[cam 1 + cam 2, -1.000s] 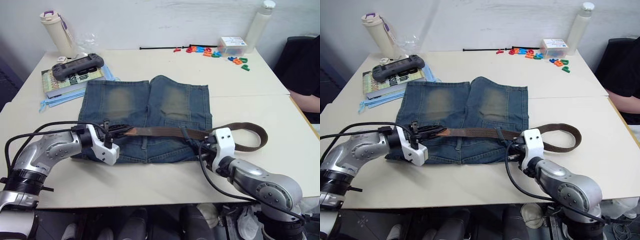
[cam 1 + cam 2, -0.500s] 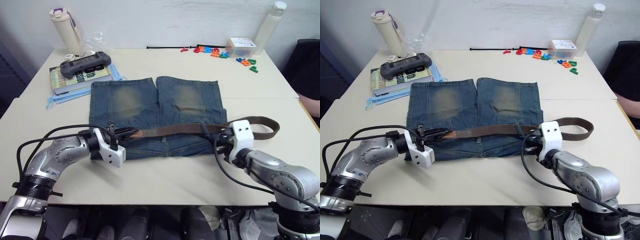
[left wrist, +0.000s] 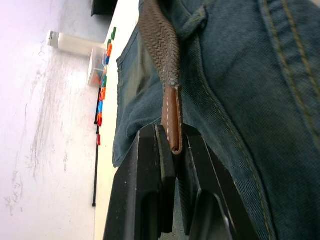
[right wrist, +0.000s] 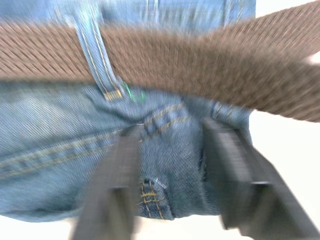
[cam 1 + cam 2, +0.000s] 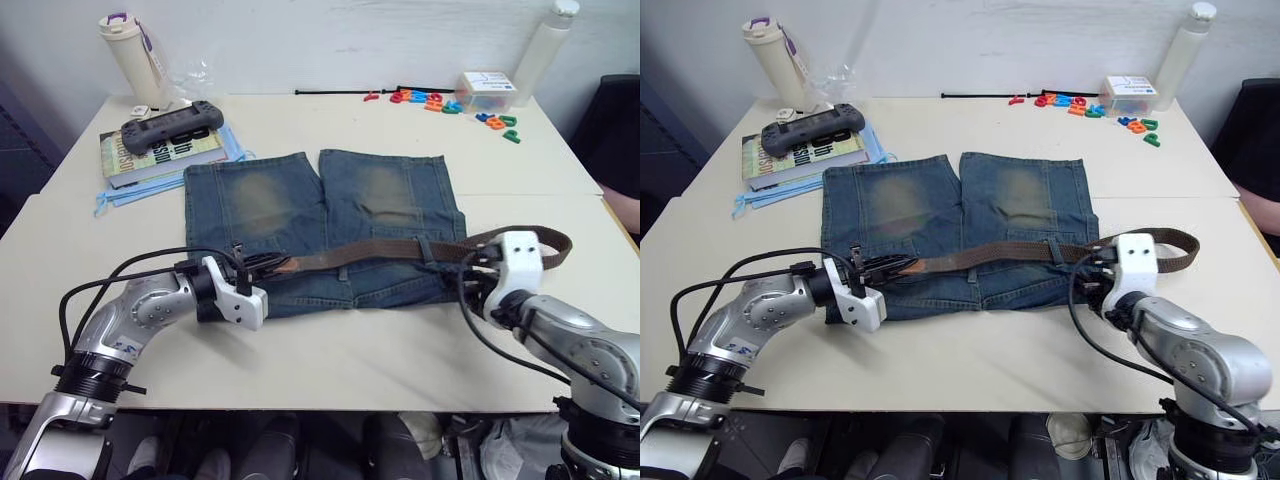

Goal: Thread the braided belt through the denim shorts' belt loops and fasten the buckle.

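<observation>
The denim shorts (image 5: 320,215) lie flat on the table, waistband toward me. The braided belt (image 5: 370,252) runs across the waistband and curls into a loop (image 5: 560,245) past the shorts' right side. My left gripper (image 3: 172,145) is shut on the belt's brown leather tip (image 3: 172,117) at the waistband's left part. My right gripper (image 4: 172,170) is open over the waistband's right end, its fingers (image 4: 122,165) spread with denim between them. Just beyond them the belt passes under one of the belt loops (image 4: 100,65). The buckle is hidden.
Back left stand a white bottle (image 5: 130,55) and a game controller (image 5: 170,125) on a book (image 5: 160,155), over a light-blue cloth (image 5: 130,190). Along the back lie a thin black cord (image 5: 340,92), coloured letters (image 5: 420,98), a small box (image 5: 487,88) and a tall bottle (image 5: 550,45).
My right gripper's fingers have spread apart from shut. The left gripper keeps its hold on the belt tip. The whole view has shifted with the camera.
</observation>
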### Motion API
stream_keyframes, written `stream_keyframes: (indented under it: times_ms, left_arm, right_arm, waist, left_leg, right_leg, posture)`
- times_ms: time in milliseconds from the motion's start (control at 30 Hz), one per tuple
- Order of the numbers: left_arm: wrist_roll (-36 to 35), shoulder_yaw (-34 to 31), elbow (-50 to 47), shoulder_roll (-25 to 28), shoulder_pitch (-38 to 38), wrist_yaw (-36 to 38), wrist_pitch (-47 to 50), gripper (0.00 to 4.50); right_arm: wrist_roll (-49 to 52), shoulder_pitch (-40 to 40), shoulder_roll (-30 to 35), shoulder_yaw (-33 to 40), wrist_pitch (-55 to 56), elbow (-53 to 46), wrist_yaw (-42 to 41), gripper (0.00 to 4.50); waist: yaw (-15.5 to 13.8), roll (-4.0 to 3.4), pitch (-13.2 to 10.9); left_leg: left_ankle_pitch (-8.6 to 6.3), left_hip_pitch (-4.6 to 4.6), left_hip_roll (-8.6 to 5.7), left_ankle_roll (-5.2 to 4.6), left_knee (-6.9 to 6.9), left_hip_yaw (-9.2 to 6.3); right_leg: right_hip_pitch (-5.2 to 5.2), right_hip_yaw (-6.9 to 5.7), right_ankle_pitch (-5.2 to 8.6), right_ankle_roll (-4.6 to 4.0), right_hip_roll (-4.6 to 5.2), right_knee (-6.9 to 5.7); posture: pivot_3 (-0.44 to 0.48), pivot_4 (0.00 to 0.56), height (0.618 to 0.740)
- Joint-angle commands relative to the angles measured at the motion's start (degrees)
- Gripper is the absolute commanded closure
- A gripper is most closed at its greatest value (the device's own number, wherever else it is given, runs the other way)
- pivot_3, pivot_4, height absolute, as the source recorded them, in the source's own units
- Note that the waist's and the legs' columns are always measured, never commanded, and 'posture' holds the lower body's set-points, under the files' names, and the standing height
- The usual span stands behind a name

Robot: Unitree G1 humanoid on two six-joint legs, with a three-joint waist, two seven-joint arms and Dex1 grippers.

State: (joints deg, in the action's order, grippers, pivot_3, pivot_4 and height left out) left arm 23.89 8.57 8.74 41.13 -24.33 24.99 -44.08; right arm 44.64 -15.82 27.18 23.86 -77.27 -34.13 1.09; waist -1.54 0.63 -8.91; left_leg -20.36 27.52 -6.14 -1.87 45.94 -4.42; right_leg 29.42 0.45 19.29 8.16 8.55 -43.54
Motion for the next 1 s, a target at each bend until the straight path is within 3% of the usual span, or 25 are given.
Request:
stream_keyframes:
  times_ms: [33,67,133,200,300,400,500,700,1000]
  left_arm:
    - [-2.04,-0.44,-2.76,-0.17,-0.13,0.14,0.53,4.50]
    - [-2.09,-0.44,-2.87,-0.21,-0.19,0.21,0.68,4.50]
    - [-2.19,-0.46,-3.08,-0.28,-0.36,0.26,0.97,4.50]
    - [-2.28,-0.50,-3.20,-0.35,-0.49,0.27,1.24,4.50]
    - [-2.30,-0.57,-3.49,-0.55,-0.56,0.30,1.52,4.50]
    - [-2.28,-0.51,-3.68,-0.80,-0.67,0.34,1.74,4.50]
    - [-2.25,-0.48,-3.87,-1.00,-0.82,0.31,1.83,4.50]
    - [-1.88,-0.52,-4.48,-1.44,-0.97,0.07,2.05,4.50]
    - [-1.53,-0.76,-6.33,-1.64,-0.10,0.02,2.12,4.50]
  right_arm:
    - [6.74,-1.66,2.16,7.04,-4.11,-6.03,-2.73,0.42]
    - [9.06,-2.34,2.15,8.96,-5.34,-6.68,-3.15,0.03]
    - [17.88,-4.08,1.44,12.16,-6.64,-7.64,-3.36,0.03]
    - [35.41,-3.40,1.25,10.39,-0.97,-6.50,3.14,0.03]
    - [56.91,-0.62,1.52,0.70,13.31,-4.38,17.75,0.03]
    - [66.52,1.28,0.26,-10.11,22.73,-3.62,27.07,0.03]
    - [68.36,2.30,-3.65,-17.34,30.02,-0.64,33.00,0.03]
    - [67.45,1.15,-9.80,-25.90,36.15,4.69,35.25,0.03]
    - [62.63,-3.32,-14.37,-26.56,40.52,12.16,33.75,0.03]
  waist:
    - [0.08,-0.03,-0.03]
    - [0.10,-0.04,-0.04]
    - [0.16,-0.05,-0.05]
    - [0.22,-0.04,-0.07]
    - [0.23,-0.01,-0.12]
    - [0.31,0.11,-0.20]
    - [0.30,0.13,-0.21]
    - [0.44,0.11,-0.22]
    - [0.94,0.09,-0.23]
  left_leg:
    - [0.00,-0.01,0.01,0.00,-0.02,0.00]
    - [0.00,0.00,0.00,0.00,-0.02,0.00]
    - [0.00,-0.01,0.02,0.00,-0.02,0.01]
    - [0.00,-0.01,0.04,0.00,-0.02,-0.01]
    - [0.00,0.04,0.09,0.00,-0.01,-0.02]
    - [0.01,0.17,0.08,-0.02,0.06,-0.08]
    - [0.03,0.22,0.03,-0.04,0.10,-0.11]
    - [0.04,0.20,0.00,-0.02,0.08,-0.14]
    - [0.06,0.17,-0.05,0.00,0.08,-0.11]
  right_leg:
    - [0.00,0.00,0.00,0.00,-0.01,0.01]
    - [0.00,0.00,0.00,0.00,0.00,0.01]
    - [-0.01,0.00,0.00,0.00,-0.01,0.01]
    - [-0.01,0.01,0.00,0.00,-0.01,-0.01]
    - [0.01,0.16,0.02,-0.03,0.02,-0.04]
    - [0.04,0.36,0.02,-0.03,0.04,-0.02]
    - [0.10,0.35,0.01,-0.02,0.05,-0.02]
    - [0.13,0.02,0.00,0.00,-0.02,-0.08]
    - [0.18,-0.07,0.00,0.00,-0.09,-0.24]
  posture:
    - [0.000,0.150,0.654]
    - [0.000,0.150,0.654]
    - [0.000,0.150,0.654]
    - [0.000,0.150,0.654]
    - [0.000,0.150,0.654]
    - [0.000,0.150,0.654]
    - [0.000,0.150,0.654]
    - [0.000,0.150,0.654]
    - [0.000,0.150,0.654]
